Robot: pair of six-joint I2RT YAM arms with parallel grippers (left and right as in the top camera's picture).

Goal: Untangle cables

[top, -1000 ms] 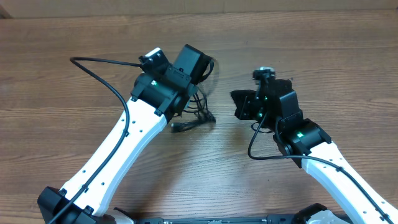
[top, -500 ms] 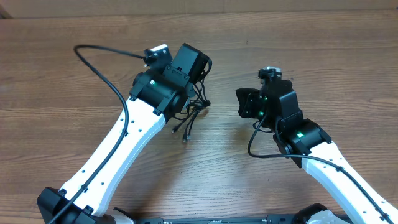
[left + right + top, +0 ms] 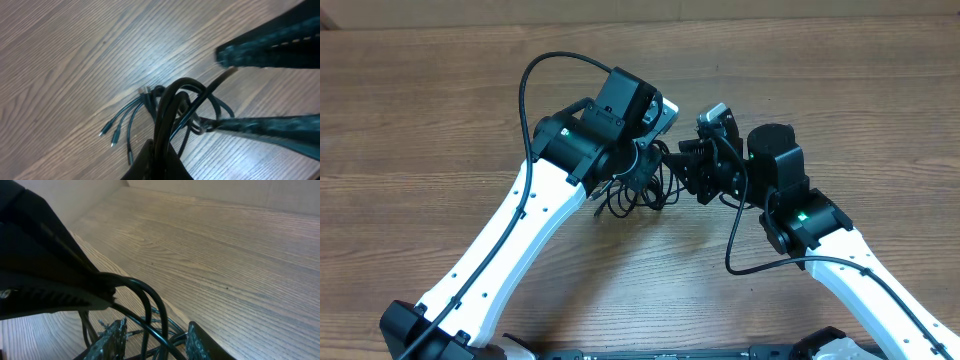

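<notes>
Cables (image 3: 638, 190) hung in a black knot between the two arms in the overhead view. The left claw (image 3: 642, 165) held them partly off the tabletop (image 3: 440, 60), and the right claw (image 3: 692, 165) sat just beside the bundle, apparently placed to take one strand and draw it clear. In the left wrist view the left claw (image 3: 156, 162) was clamped shut on several looped cables (image 3: 172, 107), whose plug ends (image 3: 115, 137) trailed down toward the wood. The right claw's fingers (image 3: 270, 42) stood spread on either side of a loop. In the right wrist view the right claw (image 3: 155, 332) was open, with the cables (image 3: 147, 305) passing between its fingers (image 3: 115, 337) and not yet pinched. No brand, label or writing could be read in any view.
</notes>
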